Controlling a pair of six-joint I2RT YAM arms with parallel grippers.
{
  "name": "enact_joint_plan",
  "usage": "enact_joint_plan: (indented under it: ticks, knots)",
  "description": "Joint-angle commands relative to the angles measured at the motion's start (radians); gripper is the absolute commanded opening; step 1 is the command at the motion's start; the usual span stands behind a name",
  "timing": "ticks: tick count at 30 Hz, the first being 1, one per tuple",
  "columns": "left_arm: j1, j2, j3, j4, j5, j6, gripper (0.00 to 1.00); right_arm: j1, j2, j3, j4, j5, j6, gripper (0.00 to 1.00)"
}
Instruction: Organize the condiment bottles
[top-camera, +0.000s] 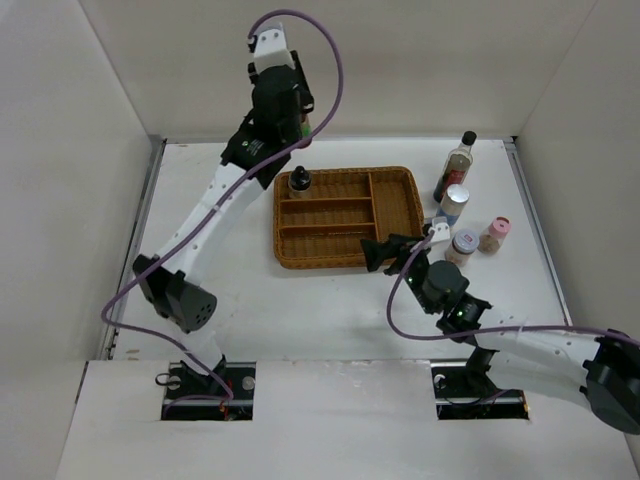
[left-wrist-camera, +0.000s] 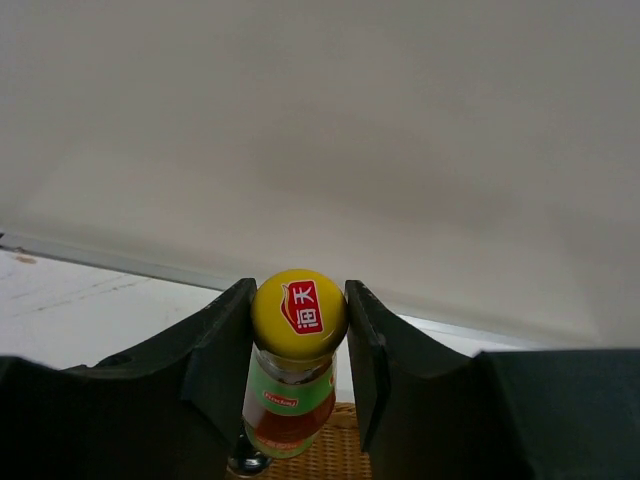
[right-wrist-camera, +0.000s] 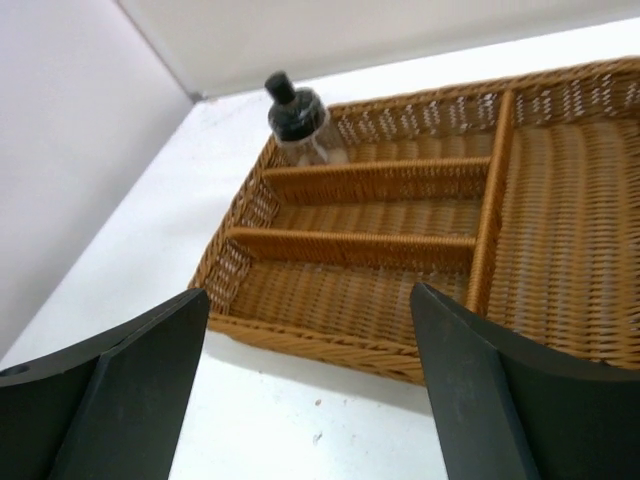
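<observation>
The left gripper (left-wrist-camera: 298, 312) is clamped on the yellow-capped red-green bottle (left-wrist-camera: 290, 402), its fingers pressed against either side of the round cap, and the bottle hangs upright above the far-left corner of the wicker tray (top-camera: 345, 264). The right gripper (right-wrist-camera: 308, 300) hangs with its fingers spread wide and nothing between them, well above the table by the tray's near-right corner.

The squat black-capped bottle (top-camera: 299, 181) stands in the tray's far-left compartment. The other 4 stand on the table right of the tray: the tall dark-sauce glass bottle (top-camera: 457, 165) farthest, then the blue-white cylinder (top-camera: 455, 203), then the white-lidded jar (top-camera: 463, 245) and pink-lidded shaker (top-camera: 495, 235).

The grip is on a smooth, rounded cap, so the bottle could slip or swing. Lowered straight down, it could strike the squat bottle just beneath and tip it. The right arm passes close to the jar and could nudge it.

Only the left wrist view shows the grip. Only the top view shows the 4 outside bottles. The right wrist view shows the nearer compartments bare.
</observation>
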Motion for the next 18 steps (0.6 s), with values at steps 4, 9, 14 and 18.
enact_joint_plan:
  ticks: [4, 9, 14, 18]
  knots:
    - [-0.076, 0.144, 0.16, 0.081, 0.018, 0.025, 0.16, -0.035, -0.134, -0.052, 0.071, 0.16, 0.018, 0.68]
    - [-0.11, 0.248, 0.22, 0.099, 0.053, 0.011, 0.16, -0.064, -0.237, -0.08, 0.022, 0.217, 0.045, 0.41]
    - [-0.133, 0.322, 0.224, 0.138, 0.092, 0.002, 0.16, -0.076, -0.277, -0.095, 0.008, 0.252, 0.061, 0.49]
    - [-0.137, 0.365, 0.224, 0.155, 0.11, -0.003, 0.16, -0.079, -0.288, -0.103, 0.008, 0.287, 0.061, 0.6]
